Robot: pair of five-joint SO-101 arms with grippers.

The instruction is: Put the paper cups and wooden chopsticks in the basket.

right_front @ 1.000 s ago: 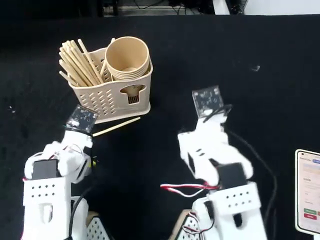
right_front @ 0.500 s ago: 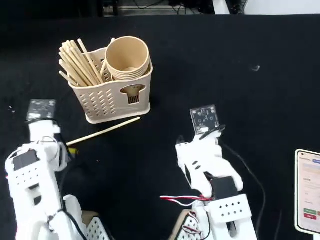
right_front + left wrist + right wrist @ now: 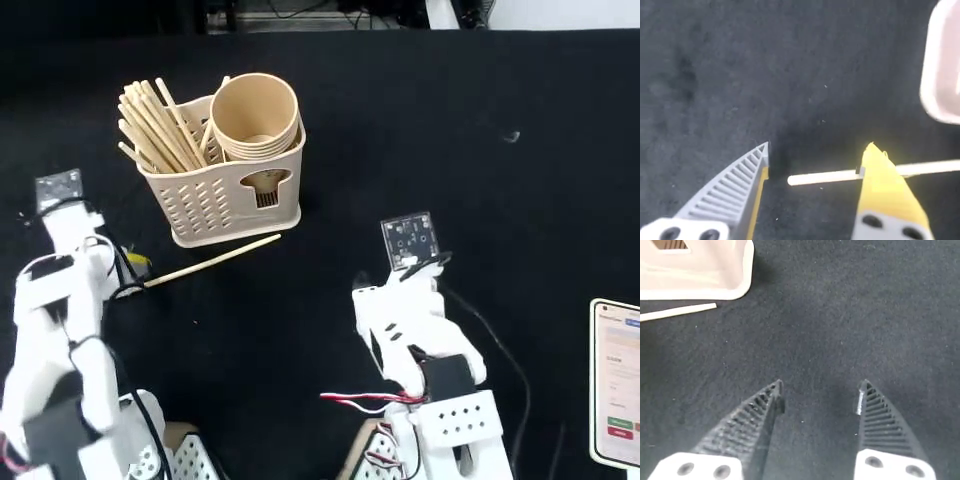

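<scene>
— What is hard to see here?
— The phone is cut off by the edge of the high view. In the left wrist view, the loose chopstick goes behind the yellow finger, so a bit of it is hidden. The basket is cut off there too, just a pale corner.
— Any words to read?
— The phone has tiny writing on its screen. It is too small to make out.
— How many things are there?
— One basket stands on the black table. One stack of paper cups sits inside it. I count about four rims, but they are packed tight, so I am not sure. A bundle of chopsticks stands in the basket beside the cups, too many to count. One loose chopstick lies flat on the table, just in front of the basket.
— And the grippers?
— The left gripper has its fingers wide apart. The end of the loose chopstick lies between them, not pinched. The right gripper is only part open. It is over bare table and holds nothing. The basket's corner and the stick's other end are near it.
</scene>
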